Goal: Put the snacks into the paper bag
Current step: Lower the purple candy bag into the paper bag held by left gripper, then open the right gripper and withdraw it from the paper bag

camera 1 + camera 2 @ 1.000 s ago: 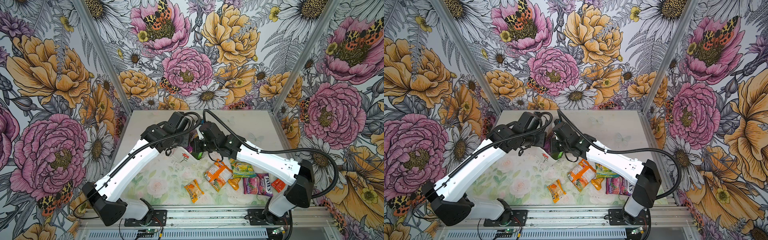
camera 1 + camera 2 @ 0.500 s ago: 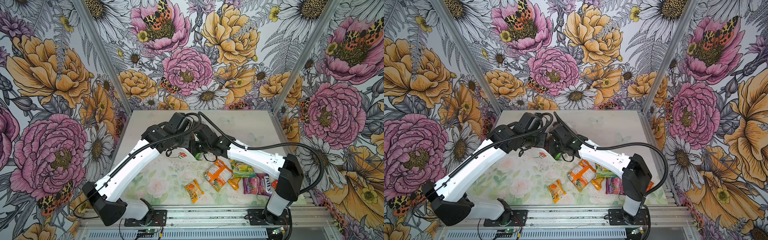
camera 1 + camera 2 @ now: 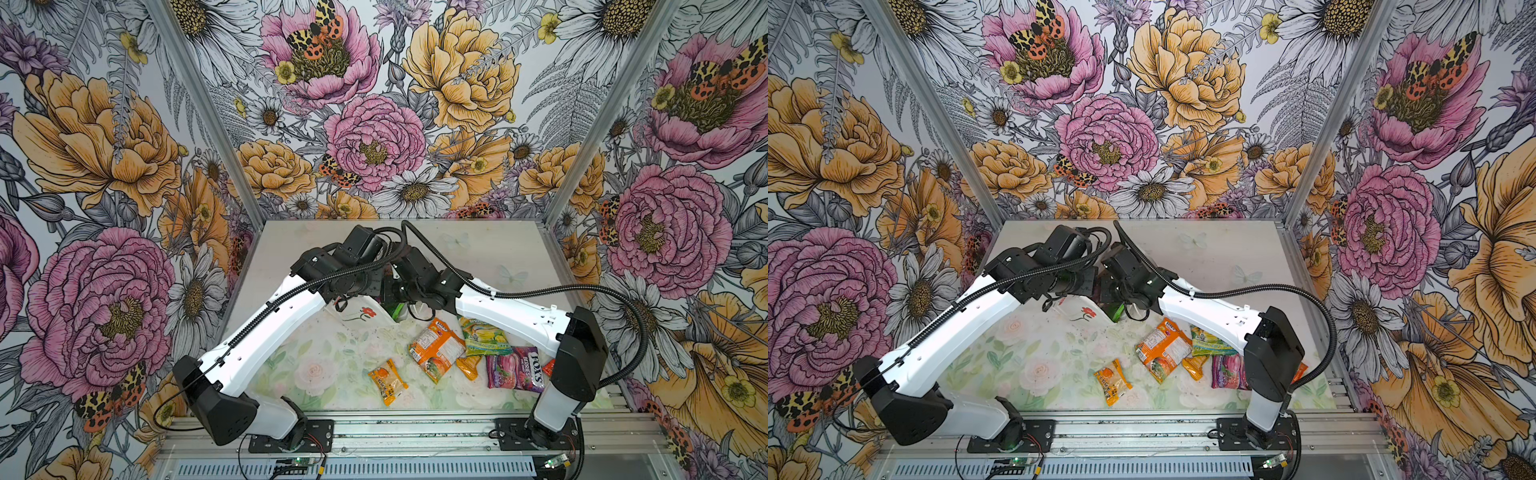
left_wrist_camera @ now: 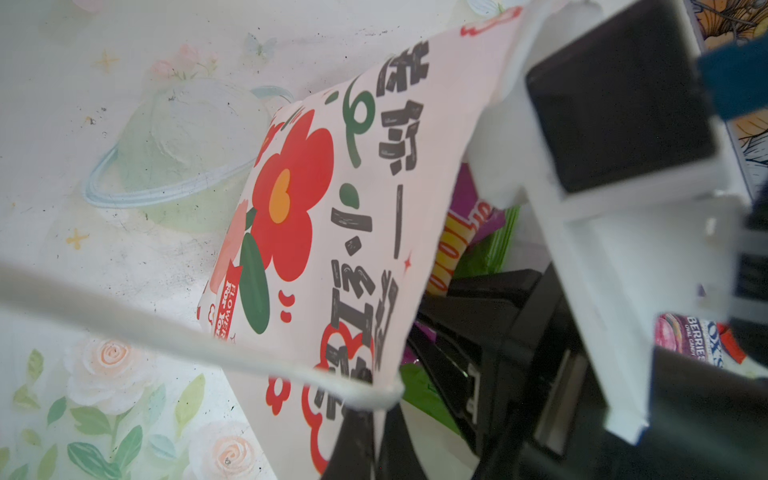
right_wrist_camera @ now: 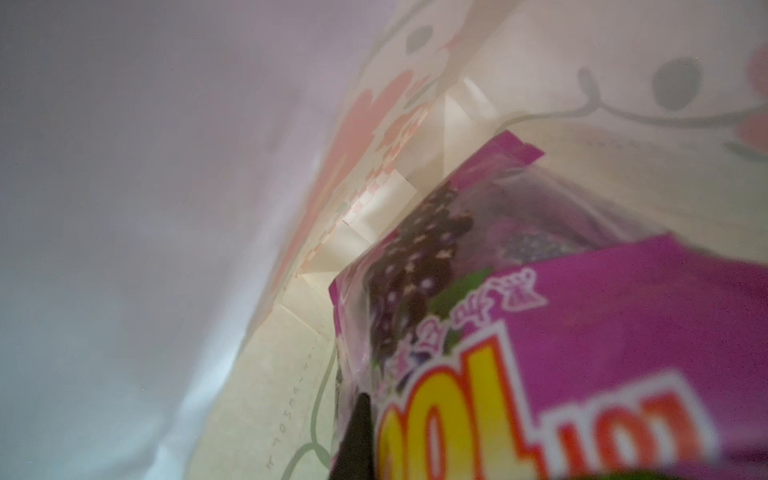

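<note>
The white paper bag lies tilted on the table with its mouth toward the right arm. My left gripper is shut on the bag's rim, right by the cord handle. My right gripper reaches into the bag's mouth. Inside the bag, a purple pouch lies against one black finger; the other finger is hidden behind it. A green packet pokes out of the mouth beside the purple pouch.
Loose snacks lie at the front right: a large orange pack, a small orange sachet, a green Fox's bag, a purple Fox's bag, another orange sachet and a red sachet under the right arm's elbow.
The right gripper has pushed deeper into the bag's mouth with the purple pouch, and its elbow has swung inward to the left. The left arm has held still on the rim.
</note>
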`<control>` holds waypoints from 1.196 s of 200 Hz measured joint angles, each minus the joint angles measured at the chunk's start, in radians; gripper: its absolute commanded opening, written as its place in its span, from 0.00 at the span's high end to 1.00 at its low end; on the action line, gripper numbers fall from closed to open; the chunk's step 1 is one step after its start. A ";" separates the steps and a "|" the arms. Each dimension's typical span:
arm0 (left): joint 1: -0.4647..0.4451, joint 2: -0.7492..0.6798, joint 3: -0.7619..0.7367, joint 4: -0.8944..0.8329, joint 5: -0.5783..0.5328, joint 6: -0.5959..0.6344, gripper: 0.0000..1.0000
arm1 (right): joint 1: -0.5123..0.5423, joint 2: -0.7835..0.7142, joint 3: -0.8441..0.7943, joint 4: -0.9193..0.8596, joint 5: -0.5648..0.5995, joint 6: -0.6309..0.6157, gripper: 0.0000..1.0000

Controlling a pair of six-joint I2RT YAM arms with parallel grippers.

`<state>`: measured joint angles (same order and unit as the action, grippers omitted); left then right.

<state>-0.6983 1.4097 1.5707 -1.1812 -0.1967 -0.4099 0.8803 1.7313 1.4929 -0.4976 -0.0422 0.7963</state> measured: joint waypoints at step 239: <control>0.460 -0.091 -0.150 0.073 0.180 -0.009 1.00 | -0.150 -0.658 -0.331 -0.014 0.182 -0.173 0.38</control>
<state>-0.2379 1.3186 1.4208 -1.1084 -0.0166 -0.4187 0.7300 1.0737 1.1618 -0.5114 0.1402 0.6231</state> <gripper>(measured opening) 0.048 0.615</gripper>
